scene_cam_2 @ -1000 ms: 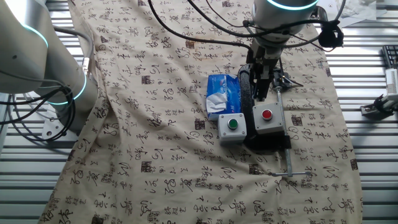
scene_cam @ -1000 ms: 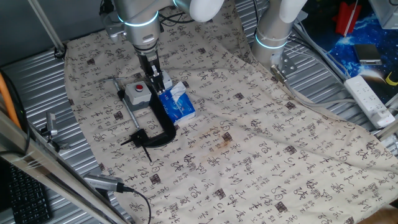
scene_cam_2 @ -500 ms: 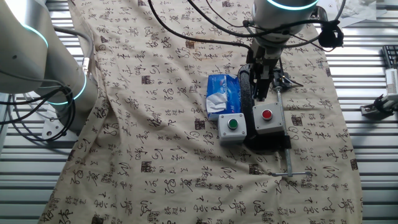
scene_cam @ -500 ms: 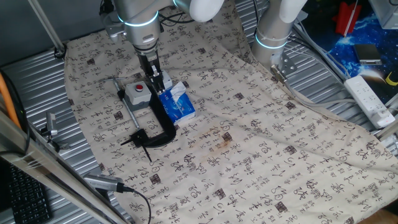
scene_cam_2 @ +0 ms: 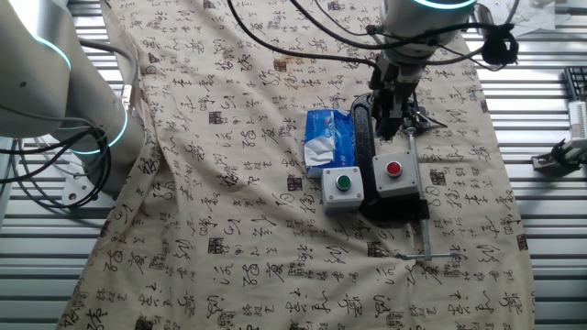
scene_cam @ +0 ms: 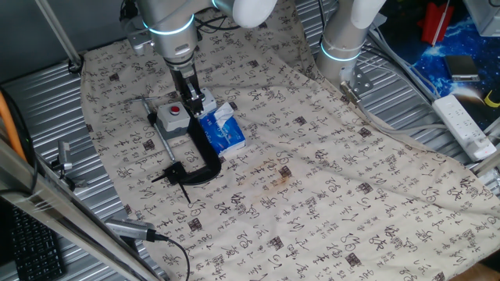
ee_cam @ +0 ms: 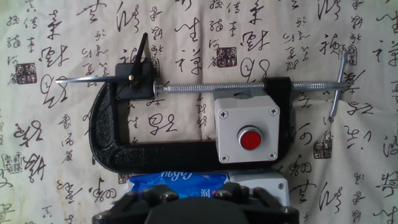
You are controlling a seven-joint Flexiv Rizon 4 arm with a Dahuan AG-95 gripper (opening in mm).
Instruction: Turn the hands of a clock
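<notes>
The clock (ee_cam: 135,79) is a small flat black device held in the jaw of a black C-clamp (ee_cam: 109,146) lying on the cloth. Its hands (ee_cam: 84,79) are thin black needles: one points left, the other points up. The clock also shows in one fixed view (scene_cam: 176,172). My gripper (scene_cam: 195,97) hangs above the clamp's middle, between the grey box and the blue carton, well short of the clock. Its fingers are partly open with nothing in them. In the other fixed view my gripper (scene_cam_2: 390,108) partly hides the clock end of the clamp.
A grey box with a red button (ee_cam: 245,127) sits inside the clamp's frame. A second grey box with a green button (scene_cam_2: 341,183) is beside it, and a blue-and-white carton (scene_cam: 223,129) lies alongside. The clamp's silver screw rod (ee_cam: 211,88) ends in a crossbar (ee_cam: 339,84).
My gripper has moved a little sideways above the clamp. The clock, its hands and the boxes have not moved.
</notes>
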